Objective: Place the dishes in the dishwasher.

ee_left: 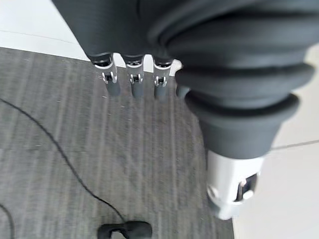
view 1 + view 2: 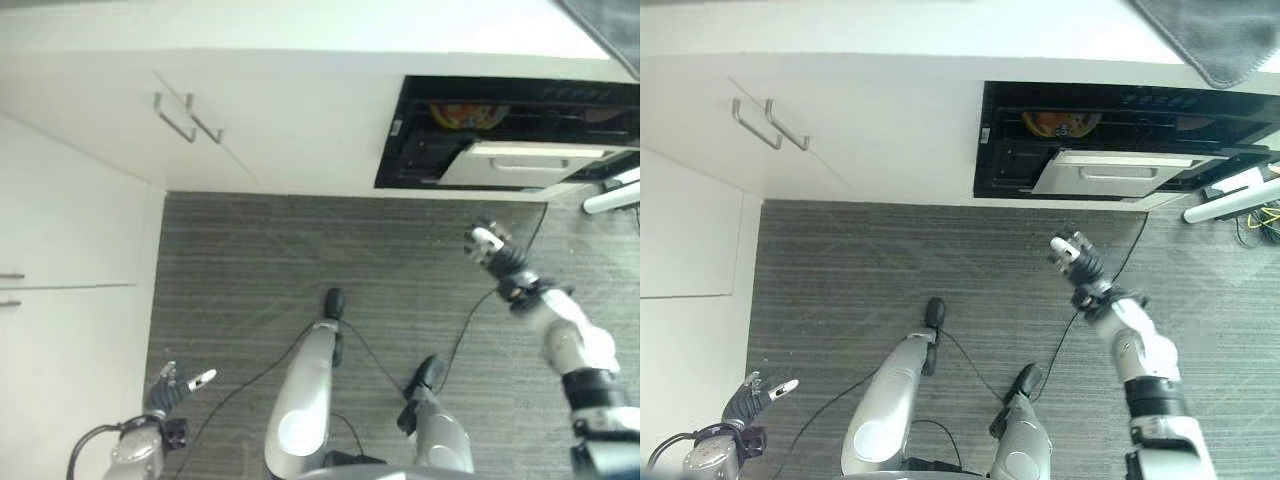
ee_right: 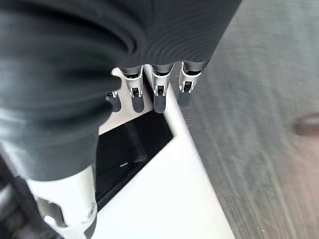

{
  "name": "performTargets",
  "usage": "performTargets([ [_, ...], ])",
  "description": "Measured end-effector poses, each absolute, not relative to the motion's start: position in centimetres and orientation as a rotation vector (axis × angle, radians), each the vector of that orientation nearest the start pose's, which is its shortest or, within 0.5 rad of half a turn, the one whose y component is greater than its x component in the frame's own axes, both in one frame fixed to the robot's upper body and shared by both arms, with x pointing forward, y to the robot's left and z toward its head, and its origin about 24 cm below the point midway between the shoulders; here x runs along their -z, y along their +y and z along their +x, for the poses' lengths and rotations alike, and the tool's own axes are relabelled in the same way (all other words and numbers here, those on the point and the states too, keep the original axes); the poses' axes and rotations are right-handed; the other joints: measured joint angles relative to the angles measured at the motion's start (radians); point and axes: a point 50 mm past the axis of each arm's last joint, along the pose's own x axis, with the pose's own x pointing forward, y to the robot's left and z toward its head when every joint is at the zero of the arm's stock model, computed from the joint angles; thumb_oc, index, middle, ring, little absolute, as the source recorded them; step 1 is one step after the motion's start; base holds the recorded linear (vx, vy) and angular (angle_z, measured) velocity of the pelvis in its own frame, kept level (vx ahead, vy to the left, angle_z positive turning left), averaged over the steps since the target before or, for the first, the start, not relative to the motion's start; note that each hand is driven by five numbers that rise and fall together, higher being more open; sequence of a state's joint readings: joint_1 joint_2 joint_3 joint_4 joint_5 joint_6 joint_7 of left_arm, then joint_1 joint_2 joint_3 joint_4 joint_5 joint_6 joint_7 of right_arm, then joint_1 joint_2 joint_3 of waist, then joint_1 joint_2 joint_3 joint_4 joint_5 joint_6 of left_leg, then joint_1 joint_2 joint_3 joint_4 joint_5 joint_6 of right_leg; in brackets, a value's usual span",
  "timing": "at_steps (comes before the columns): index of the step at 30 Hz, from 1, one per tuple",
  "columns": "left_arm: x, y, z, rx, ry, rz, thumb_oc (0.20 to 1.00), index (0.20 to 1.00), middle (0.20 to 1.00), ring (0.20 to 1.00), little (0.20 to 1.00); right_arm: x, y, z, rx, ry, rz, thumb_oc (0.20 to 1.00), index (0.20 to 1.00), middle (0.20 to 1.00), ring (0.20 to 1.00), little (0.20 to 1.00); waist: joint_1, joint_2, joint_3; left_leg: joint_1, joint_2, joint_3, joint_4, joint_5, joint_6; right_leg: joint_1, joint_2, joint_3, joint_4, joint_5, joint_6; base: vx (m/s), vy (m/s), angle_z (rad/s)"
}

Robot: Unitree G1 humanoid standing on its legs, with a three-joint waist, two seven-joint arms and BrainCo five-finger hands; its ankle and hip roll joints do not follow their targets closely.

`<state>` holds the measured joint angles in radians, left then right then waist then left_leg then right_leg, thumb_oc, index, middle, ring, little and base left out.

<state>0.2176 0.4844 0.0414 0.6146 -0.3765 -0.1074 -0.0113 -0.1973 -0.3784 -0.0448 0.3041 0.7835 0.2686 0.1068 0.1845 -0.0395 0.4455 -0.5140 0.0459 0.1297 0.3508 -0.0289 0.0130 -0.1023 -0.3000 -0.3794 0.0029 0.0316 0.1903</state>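
Dishwasher point(image 2: 1120, 140) at one o'clock gapes open, right hand point(image 2: 1076, 256) spread and empty, reaching toward it; closing it seems next

A grey striped carpet floor point(image 2: 250, 260) runs up to white cabinets point(image 2: 90, 160) at 9 and 12 o'clock. At 1 o'clock the open dishwasher point(image 2: 1120, 140) sits in the cabinet front, its pale drawer point(image 2: 1110, 172) pulled out above the floor, a colourful dish point(image 2: 1062, 123) inside.
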Motion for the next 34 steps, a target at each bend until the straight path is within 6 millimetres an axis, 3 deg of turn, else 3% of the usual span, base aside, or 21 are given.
performTargets([
  [3, 7.5, 30.6, 14.3, -0.320, 0.643, 0.086, 1.000, 1.000, 1.000, 1.000, 1.000, 4.1, -20.6, 23.5, 0.017, 0.510, 0.408, 1.000, 1.000, 1.000, 1.000, 1.000, -0.029, -0.042, -0.060, 0.060, -0.006, 0.001, -0.012, -0.017, 0.009, 0.035, 0.001, 0.078, 0.020, -0.001, -0.001, 0.04, -0.172, 0.05],
  [4, 7.6, 29.9, 15.0, -0.291, 0.643, 0.079, 1.000, 1.000, 1.000, 1.000, 1.000, 8.7, -20.4, 19.1, 0.034, 0.734, 0.233, 1.000, 1.000, 1.000, 1.000, 1.000, -0.079, -0.053, -0.126, 0.124, 0.005, -0.069, -0.096, 0.030, -0.008, 0.009, 0.098, 0.288, 0.139, -0.098, -0.031, 0.00, -0.367, 0.74],
  [5, 7.3, 29.5, 16.0, -0.240, 0.637, 0.101, 1.000, 1.000, 1.000, 1.000, 1.000, 10.9, -21.0, 16.2, 0.065, 0.845, 0.166, 1.000, 1.000, 1.000, 1.000, 1.000, -0.111, -0.042, -0.145, 0.154, 0.005, -0.139, -0.146, 0.076, -0.027, 0.007, 0.204, 0.411, 0.193, -0.159, -0.068, -0.05, -0.332, 1.56],
  [6, 6.7, 29.7, 17.6, -0.200, 0.638, 0.116, 1.000, 1.000, 1.000, 1.000, 1.000, 12.8, -21.7, 13.8, 0.090, 0.955, 0.153, 1.000, 1.000, 1.000, 1.000, 1.000, -0.138, -0.042, -0.150, 0.196, 0.001, -0.202, -0.214, 0.123, -0.049, 0.024, 0.281, 0.440, 0.230, -0.198, -0.119, -0.07, -0.114, 1.61],
  [7, 6.6, 30.2, 17.9, -0.223, 0.634, 0.090, 1.000, 1.000, 1.000, 1.000, 1.000, 14.4, -22.1, 11.4, 0.115, 1.076, 0.135, 1.000, 1.000, 1.000, 1.000, 1.000, -0.134, -0.068, -0.168, 0.233, -0.011, -0.206, -0.264, 0.137, -0.049, 0.023, 0.300, 0.405, 0.247, -0.216, -0.139, -0.08, -0.135, 1.22],
  [8, 7.6, 30.7, 17.2, -0.282, 0.669, 0.041, 1.000, 1.000, 1.000, 1.000, 1.000, 15.3, -23.1, 10.1, 0.141, 1.165, 0.097, 1.000, 1.000, 1.000, 1.000, 1.000, -0.127, -0.063, -0.181, 0.260, -0.002, -0.181, -0.276, 0.148, -0.049, 0.026, 0.295, 0.372, 0.261, -0.244, -0.164, -0.09, -0.130, 0.35],
  [10, 12.2, 28.6, 12.3, -0.352, 0.877, -0.087, 1.000, 1.000, 1.000, 1.000, 1.000, 15.5, -24.9, 8.7, 0.132, 1.216, -0.008, 1.000, 1.000, 1.000, 1.000, 1.000, -0.122, 0.032, -0.248, 0.276, 0.039, -0.163, -0.316, 0.151, -0.055, 0.030, 0.335, 0.360, 0.259, -0.226, -0.187, -0.19, -0.145, 0.01],
  [12, 14.2, 25.9, 10.3, -0.323, 0.973, -0.160, 1.000, 1.000, 1.000, 1.000, 1.000, 15.8, -25.2, 7.2, 0.113, 1.262, -0.043, 1.000, 1.000, 1.000, 1.000, 1.000, -0.133, 0.098, -0.275, 0.283, 0.076, -0.085, -0.357, 0.128, -0.047, 0.054, 0.351, 0.308, 0.239, -0.200, -0.213, -0.26, -0.019, 0.86],
  [14, 14.1, 25.0, 11.7, -0.259, 0.957, -0.159, 1.000, 1.000, 1.000, 1.000, 1.000, 16.0, -24.9, 7.1, 0.086, 1.274, -0.066, 1.000, 1.000, 1.000, 1.000, 1.000, -0.148, 0.038, -0.281, 0.272, 0.093, 0.087, -0.177, 0.078, -0.050, 0.073, 0.268, 0.200, 0.169, -0.158, -0.248, -0.28, 0.075, 1.50],
  [16, 13.8, 24.7, 12.9, -0.243, 0.936, -0.163, 1.000, 1.000, 1.000, 1.000, 1.000, 15.7, -25.5, 7.7, 0.102, 1.250, -0.069, 1.000, 1.000, 1.000, 1.000, 1.000, -0.164, 0.001, -0.301, 0.321, 0.084, 0.077, 0.009, 0.018, -0.076, 0.088, 0.239, 0.158, 0.123, -0.105, -0.249, -0.20, 0.167, 0.81],
  [17, 13.8, 24.6, 13.2, -0.240, 0.934, -0.166, 1.000, 1.000, 1.000, 1.000, 1.000, 15.5, -26.0, 7.8, 0.108, 1.246, -0.072, 1.000, 1.000, 1.000, 1.000, 1.000, -0.168, -0.004, -0.306, 0.388, 0.069, 0.036, 0.060, -0.037, -0.117, 0.093, 0.238, 0.151, 0.111, -0.089, -0.245, -0.10, 0.231, 0.50],
  [18, 13.7, 24.5, 13.5, -0.239, 0.939, -0.170, 1.000, 1.000, 1.000, 1.000, 1.000, 15.4, -26.5, 7.6, 0.126, 1.250, -0.067, 1.000, 1.000, 1.000, 1.000, 1.000, -0.187, 0.000, -0.311, 0.455, 0.064, 0.023, 0.064, -0.077, -0.148, 0.101, 0.246, 0.131, 0.093, -0.076, -0.245, -0.05, 0.237, 0.58],
  [19, 13.7, 24.5, 13.6, -0.236, 0.943, -0.172, 1.000, 1.000, 1.000, 1.000, 1.000, 15.3, -27.3, 7.1, 0.165, 1.266, -0.053, 1.000, 1.000, 1.000, 1.000, 1.000, -0.211, 0.016, -0.325, 0.533, 0.061, 0.028, -0.049, -0.105, -0.162, 0.094, 0.260, 0.104, 0.071, -0.057, -0.241, -0.04, 0.195, 0.76],
  [21, 13.8, 24.5, 14.1, -0.236, 0.953, -0.175, 1.000, 1.000, 1.000, 1.000, 1.000, 15.3, -28.3, 5.8, 0.246, 1.320, -0.009, 1.000, 1.000, 1.000, 1.000, 1.000, -0.231, 0.046, -0.339, 0.678, 0.050, 0.045, -0.377, -0.097, -0.138, 0.084, 0.303, 0.092, -0.005, -0.001, -0.221, -0.06, 0.203, 0.36],
  [22, 14.0, 25.0, 13.8, -0.261, 0.981, -0.173, 1.000, 1.000, 1.000, 1.000, 1.000, 15.4, -28.0, 5.7, 0.260, 1.328, 0.026, 1.000, 1.000, 1.000, 1.000, 1.000, -0.231, 0.043, -0.340, 0.698, 0.033, 0.045, -0.448, -0.060, -0.078, 0.072, 0.309, 0.102, -0.031, 0.035, -0.211, -0.05, 0.185, -0.21],
  [24, 14.8, 25.5, 11.7, -0.299, 1.066, -0.166, 1.000, 1.000, 1.000, 1.000, 1.000, 15.8, -27.2, 5.3, 0.248, 1.345, 0.061, 1.000, 1.000, 1.000, 1.000, 1.000, -0.230, 0.012, -0.344, 0.687, 0.007, 0.072, -0.448, -0.031, -0.043, 0.062, 0.288, 0.120, -0.057, 0.051, -0.183, 0.00, 0.134, -0.33],
  [25, 15.1, 25.5, 10.7, -0.313, 1.095, -0.172, 1.000, 1.000, 1.000, 1.000, 1.000, 16.0, -26.8, 4.4, 0.249, 1.369, 0.079, 1.000, 1.000, 1.000, 1.000, 1.000, -0.231, 0.016, -0.345, 0.681, 0.009, 0.072, -0.448, -0.023, -0.022, 0.055, 0.280, 0.114, -0.037, 0.043, -0.174, 0.01, 0.120, -0.11],
  [27, 15.5, 25.2, 9.4, -0.322, 1.118, -0.185, 1.000, 1.000, 1.000, 1.000, 1.000, 16.3, -26.0, 3.7, 0.249, 1.408, 0.122, 1.000, 1.000, 1.000, 1.000, 1.000, -0.230, 0.039, -0.354, 0.660, 0.034, 0.104, -0.448, 0.000, 0.010, -0.003, 0.254, 0.120, 0.159, 0.000, -0.155, -0.01, 0.102, 0.06],
  [29, 15.7, 25.4, 7.7, -0.335, 1.154, -0.181, 1.000, 1.000, 1.000, 1.000, 1.000, 16.4, -25.4, 4.0, 0.227, 1.392, 0.133, 1.000, 1.000, 1.000, 1.000, 1.000, -0.229, 0.043, -0.361, 0.652, 0.028, 0.105, -0.448, 0.000, 0.009, -0.001, 0.212, 0.129, 0.242, -0.056, -0.117, -0.01, 0.090, -0.08],
  [30, 15.9, 25.8, 6.3, -0.332, 1.198, -0.149, 1.000, 1.000, 1.000, 1.000, 1.000, 16.6, -24.7, 4.1, 0.206, 1.390, 0.140, 1.000, 1.000, 1.000, 1.000, 1.000, -0.226, 0.023, -0.378, 0.654, -0.007, 0.104, -0.447, 0.007, 0.006, 0.078, 0.168, 0.156, 0.146, -0.067, -0.100, 0.01, 0.076, -0.05],
  [34, 16.0, 25.4, 6.4, -0.317, 1.209, -0.145, 1.000, 1.000, 1.000, 1.000, 1.000, 16.6, -24.5, 4.7, 0.201, 1.378, 0.140, 1.000, 1.000, 1.000, 1.000, 1.000, -0.226, 0.045, -0.397, 0.673, -0.006, 0.098, -0.445, 0.039, -0.008, 0.175, 0.193, 0.155, -0.032, 0.022, -0.119, 0.02, 0.044, -0.04],
])
